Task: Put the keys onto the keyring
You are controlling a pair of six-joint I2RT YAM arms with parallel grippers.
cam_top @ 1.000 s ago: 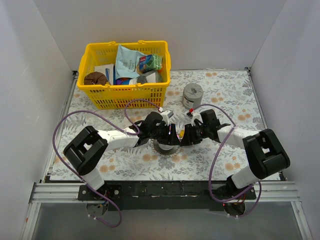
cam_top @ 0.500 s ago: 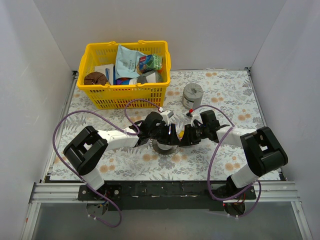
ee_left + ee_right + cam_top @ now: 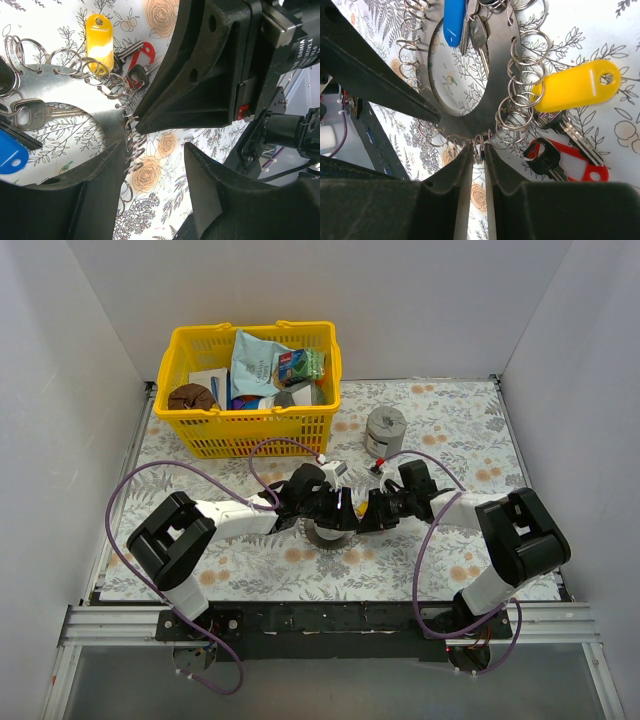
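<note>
The keyring [image 3: 470,120] lies flat on the counter [image 3: 250,570], about midway between left and right, with both claws meeting over it. It is judged to be a stiff, thin metal plate: light, smooth and liable to slide on the patterned cover if pushed sideways. Its rim is strung with many small split rings [image 3: 520,100], which are springy, loose and apt to slip from a pinch. The keys [image 3: 547,160] are likewise judged light and rigid. A yellow tag [image 3: 575,85] and a red one [image 3: 580,172] lie just off the rim, and a blue tag [image 3: 454,20] lies across the central hole. Hold is best taken on the plate's bare rim between the rings, or on one single ring at its outer loop, not on a cluster.

The left claw [image 3: 155,147] is seen about half spread. One finger lies against the plate's edge, and nothing is visibly pinched between the two.

The right claw [image 3: 479,150] is narrowed to a slit, with one small ring caught between its tips at the rim. Whether that ring is truly gripped cannot be told.
</note>
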